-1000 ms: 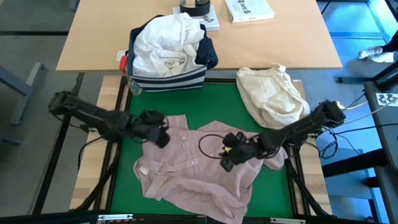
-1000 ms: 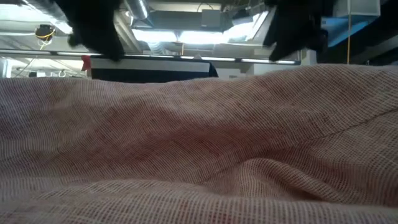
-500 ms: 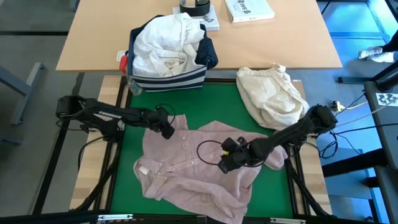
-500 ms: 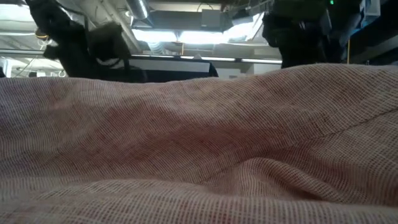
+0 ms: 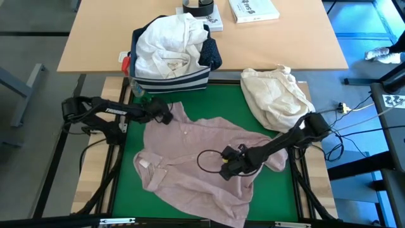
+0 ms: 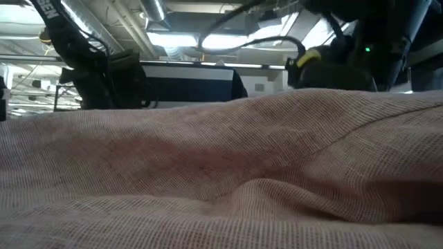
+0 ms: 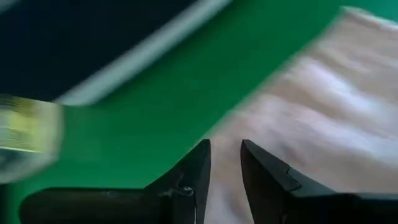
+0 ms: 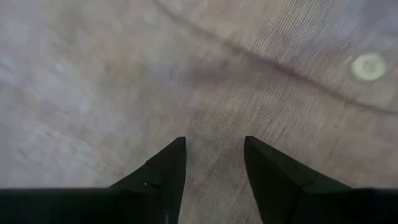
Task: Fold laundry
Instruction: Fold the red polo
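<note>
high view | pale pink top (image 5: 190, 158) crumpled, fine-ribbed weave, on green mat (image 5: 130, 152) | left gripper (image 5: 166, 116) narrow gap at its edge | right gripper (image 5: 225, 171) spread over cloth

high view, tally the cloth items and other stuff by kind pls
garments: 3, pink top on the green mat, white shirt and navy shirt in the bin
beige cloth bundle: 1
striped fabric bin: 1
books: 2
total: 7

One camera looks down on my green table mat (image 5: 126, 171). One sits low. My wrist cameras are close to the wrinkled pale pink top (image 5: 190, 158), which all see.
</note>
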